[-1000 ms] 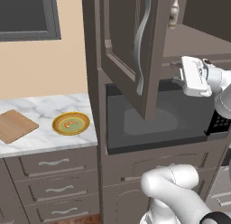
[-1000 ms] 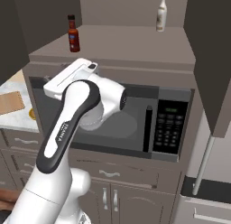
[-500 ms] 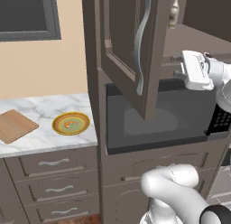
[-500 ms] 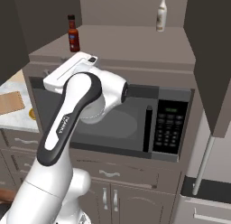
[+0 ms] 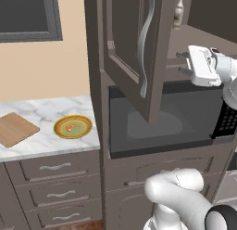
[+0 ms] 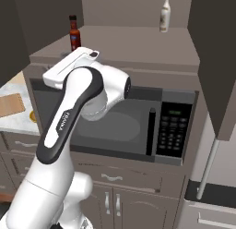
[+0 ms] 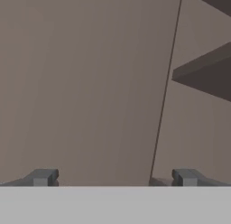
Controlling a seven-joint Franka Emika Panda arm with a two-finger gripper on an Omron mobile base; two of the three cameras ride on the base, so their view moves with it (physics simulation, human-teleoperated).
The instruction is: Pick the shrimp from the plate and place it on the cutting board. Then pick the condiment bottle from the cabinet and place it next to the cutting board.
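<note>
One word, "FRANKA", runs down the white arm (image 6: 62,126), whose gripper (image 7: 113,177) stands with jaws wide apart, empty.

Microwave (image 5: 162,120): built-in, dark glass door, black keypad (image 6: 171,131) at its right side; flat grey-brown shelf (image 6: 138,41) directly above it; pale bottle (image 6: 164,13) upright at the shelf's rear; white marble counter (image 5: 46,131) left of the microwave; grey drawers (image 5: 53,180) with wavy silver pulls below the counter; beige wall (image 5: 41,67) and dark-framed window (image 5: 28,15) above the counter.
</note>
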